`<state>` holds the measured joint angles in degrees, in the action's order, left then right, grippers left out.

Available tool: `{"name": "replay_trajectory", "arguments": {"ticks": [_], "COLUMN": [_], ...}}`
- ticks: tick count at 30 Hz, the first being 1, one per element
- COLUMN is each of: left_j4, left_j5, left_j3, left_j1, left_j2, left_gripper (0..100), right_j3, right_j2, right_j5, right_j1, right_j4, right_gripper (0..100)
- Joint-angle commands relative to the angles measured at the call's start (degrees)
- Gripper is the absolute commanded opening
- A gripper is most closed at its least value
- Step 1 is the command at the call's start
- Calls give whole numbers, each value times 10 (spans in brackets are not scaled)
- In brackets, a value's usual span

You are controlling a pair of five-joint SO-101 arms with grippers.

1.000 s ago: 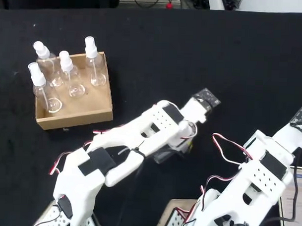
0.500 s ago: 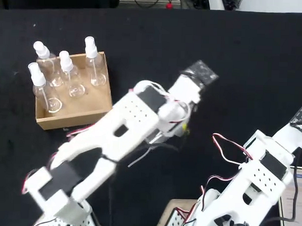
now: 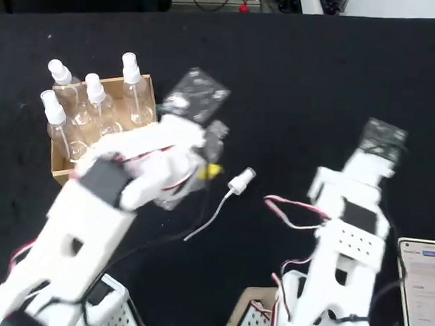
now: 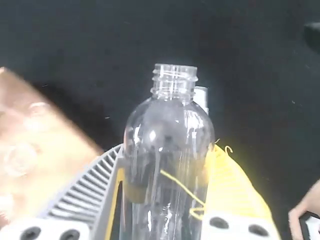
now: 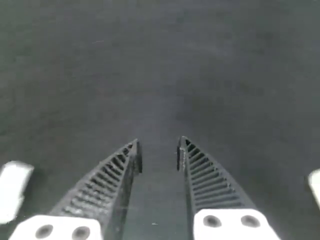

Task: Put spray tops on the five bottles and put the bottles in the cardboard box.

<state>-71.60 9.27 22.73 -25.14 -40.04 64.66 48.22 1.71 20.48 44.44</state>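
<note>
Logging item one: left gripper (image 4: 167, 152) clamped on uncapped bottle (image 4: 169, 115), neck projecting past my fingertips. High view adds loose spray top (image 3: 241, 182) beyond them (cardboard box (image 3: 106, 168) alongside). Right gripper (image 5: 157, 150): fingers apart.

No readable text; print on screen (image 3: 422, 284) too small.

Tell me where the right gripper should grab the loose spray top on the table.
Take the spray top by its white head, coming down from above: it lies flat, and the trailing dip tube looks too thin to pinch.
</note>
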Motion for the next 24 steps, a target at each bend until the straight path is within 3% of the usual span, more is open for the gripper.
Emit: {"name": "replay_trajectory", "arguments": {"ticks": [1, 11, 17, 24], "left_j4": [18, 156, 192, 250], "left_j5": [5, -1, -29, -70], "left_j3": [53, 272, 363, 459], "left_j1": [74, 239, 256, 256], "left_j2": [-138, -368, -446, -493], "left_gripper": [195, 195, 195, 195], "right_j3": [-64, -217, -266, -347], "right_j2": [3, 1, -44, -258], "right_j5": [2, -3, -55, -159], "right_j1": [-97, -257, -315, -341], "right_j4": [17, 128, 128, 150], "right_gripper": [127, 127, 127, 129]}}
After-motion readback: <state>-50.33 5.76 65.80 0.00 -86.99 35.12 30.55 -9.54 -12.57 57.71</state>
